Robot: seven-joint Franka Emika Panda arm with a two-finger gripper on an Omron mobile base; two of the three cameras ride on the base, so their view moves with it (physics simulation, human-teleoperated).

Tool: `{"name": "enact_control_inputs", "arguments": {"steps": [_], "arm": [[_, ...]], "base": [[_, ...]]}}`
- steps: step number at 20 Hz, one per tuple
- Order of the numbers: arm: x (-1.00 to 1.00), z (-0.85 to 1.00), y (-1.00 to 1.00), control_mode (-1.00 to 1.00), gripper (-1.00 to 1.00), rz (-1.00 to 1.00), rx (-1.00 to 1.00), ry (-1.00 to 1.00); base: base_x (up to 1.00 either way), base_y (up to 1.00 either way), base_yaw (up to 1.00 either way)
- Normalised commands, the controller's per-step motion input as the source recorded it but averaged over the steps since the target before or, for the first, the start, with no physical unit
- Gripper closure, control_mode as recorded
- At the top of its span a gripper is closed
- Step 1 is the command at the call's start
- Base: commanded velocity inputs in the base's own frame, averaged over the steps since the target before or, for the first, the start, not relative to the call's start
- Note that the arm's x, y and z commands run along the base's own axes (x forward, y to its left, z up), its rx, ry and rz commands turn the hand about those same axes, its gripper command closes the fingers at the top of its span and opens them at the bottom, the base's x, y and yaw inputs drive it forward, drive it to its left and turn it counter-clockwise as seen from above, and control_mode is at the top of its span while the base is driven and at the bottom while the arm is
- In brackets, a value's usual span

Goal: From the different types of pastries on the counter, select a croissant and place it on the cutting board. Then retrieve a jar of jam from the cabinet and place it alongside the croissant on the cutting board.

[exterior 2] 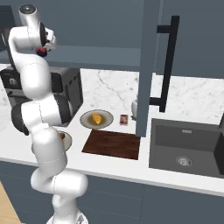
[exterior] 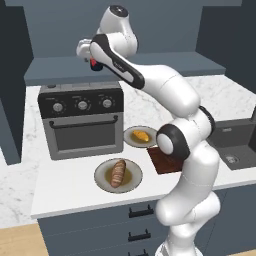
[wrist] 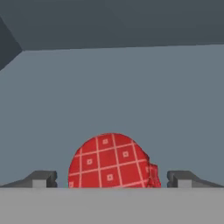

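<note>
White marble-patterned counter [exterior 2: 113, 83] carries the small yellow-orange croissant [exterior 2: 96, 118] on its round plate, not yet on the empty dark reddish-brown wooden cutting board [exterior 2: 113, 144]. Up at the dark grey-blue wall cabinet [wrist: 131, 87], the two-finger gripper [wrist: 112, 178] stands fully apart astride the red checked jam jar [wrist: 109, 162]. Judged from this layout, both placements remain outstanding.

Jar of jam [wrist: 111, 161] between wide-spread fingers [wrist: 41, 178]
Gaps remain on both sides; cabinet [wrist: 131, 87] back wall stands close behind.
</note>
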Motion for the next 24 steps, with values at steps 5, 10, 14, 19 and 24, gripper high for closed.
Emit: {"name": "enact_control_inputs", "arguments": {"steps": [5, 10, 14, 19, 24], "arm": [[0.08, -0.24, 0.06, -1.0, 1.0, 0.0, 0.0, 0.2], [0.22, -0.03, 0.0, -1.0, 1.0, 0.0, 0.0, 0.14], [-0.16, 0.79, 0.13, -1.0, 1.0, 0.0, -0.12, 0.06], [-0.28, 0.28, 0.21, -1.0, 1.0, -0.01, -0.07, -0.01], [-1.0, -0.86, 0.02, -1.0, 1.0, -0.04, 0.0, -0.08]], "base": [[0.0, 0.0, 0.0], [0.0, 0.0, 0.0], [0.0, 0.0, 0.0], [0.0, 0.0, 0.0], [0.0, 0.0, 0.0]]}}
